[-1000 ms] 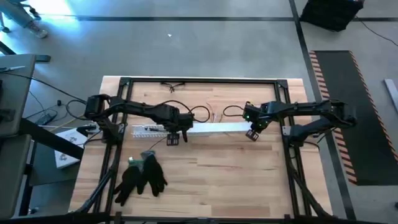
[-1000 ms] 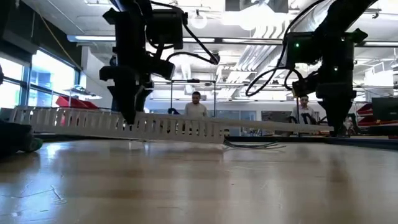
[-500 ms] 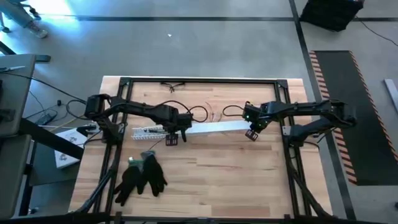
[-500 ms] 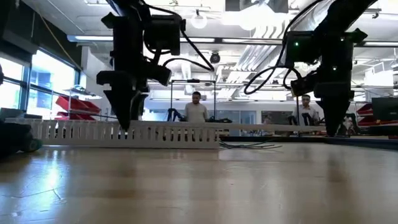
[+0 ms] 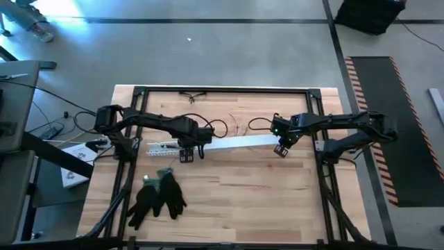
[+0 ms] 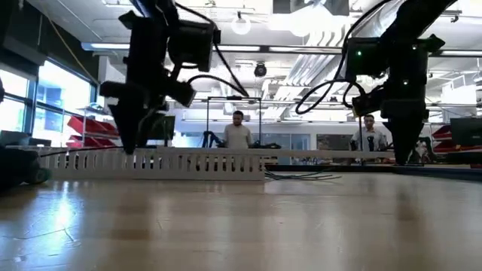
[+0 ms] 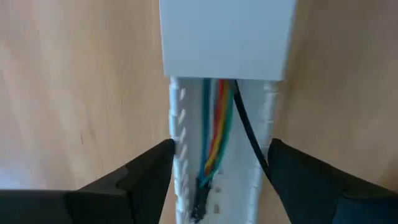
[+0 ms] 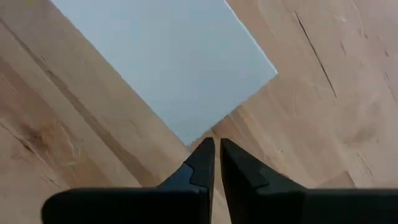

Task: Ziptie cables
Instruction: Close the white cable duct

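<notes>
Thin coloured cables [image 7: 216,127]: lengthwise inside long white slotted plastic channel [image 7: 219,180], between left gripper [image 7: 219,171] wide jaws; right gripper [image 8: 216,163] jaws narrow at channel's far end.

My two arms are dark and jointed, looped with thick black cords. A small green light glows on my right arm [image 5: 275,128].

My left gripper [image 5: 184,154] low at mid-table, fingers spread; my right gripper [image 5: 281,148] low, fingers closed together
</notes>
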Controlling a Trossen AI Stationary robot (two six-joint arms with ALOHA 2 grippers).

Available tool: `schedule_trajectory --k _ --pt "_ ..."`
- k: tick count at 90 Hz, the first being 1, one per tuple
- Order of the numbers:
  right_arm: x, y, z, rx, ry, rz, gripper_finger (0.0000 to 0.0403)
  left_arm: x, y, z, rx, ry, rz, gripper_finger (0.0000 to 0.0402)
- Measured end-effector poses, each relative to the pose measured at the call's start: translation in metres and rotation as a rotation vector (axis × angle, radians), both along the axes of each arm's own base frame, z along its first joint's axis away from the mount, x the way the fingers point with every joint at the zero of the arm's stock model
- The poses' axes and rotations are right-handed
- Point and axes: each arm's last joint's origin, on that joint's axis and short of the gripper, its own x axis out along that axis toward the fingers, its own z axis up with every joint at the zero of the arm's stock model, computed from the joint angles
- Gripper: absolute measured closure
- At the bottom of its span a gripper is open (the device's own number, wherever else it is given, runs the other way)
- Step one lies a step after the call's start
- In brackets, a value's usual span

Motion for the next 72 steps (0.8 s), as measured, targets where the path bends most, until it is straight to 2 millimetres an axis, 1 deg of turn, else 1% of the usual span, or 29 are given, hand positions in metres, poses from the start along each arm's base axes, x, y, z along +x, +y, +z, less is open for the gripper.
schedule_trajectory --k 14,34,47,59,66,72 --pt "0.000 0.000 0.000 -0.001 -0.002 0.000 0.0392 -0.003 0.000 -0.013 0.020 -0.023 -0.008 0.0160" --pt "0.000 0.000 0.000 0.001 -0.001 0.000 0.0392 -0.002 0.000 -0.016 0.031 -0.044 -0.010 0.0163" --pt "0.000 0.000 0.000 -0.008 0.006 -0.004 0.0392 0.001 0.000 -0.016 0.035 -0.071 -0.011 0.0187" --pt "-0.007 -0.003 0.000 -0.023 0.064 -0.089 0.0392 0.001 0.000 -0.016 0.035 -0.078 -0.011 0.0214" --pt "-0.010 -0.006 -0.001 -0.048 0.089 -0.108 0.0392 0.003 0.000 -0.016 0.036 -0.090 -0.011 0.0223" --pt "-0.009 -0.008 -0.001 -0.062 0.073 -0.117 0.0392 0.005 -0.001 -0.016 0.038 -0.112 -0.015 0.0227"
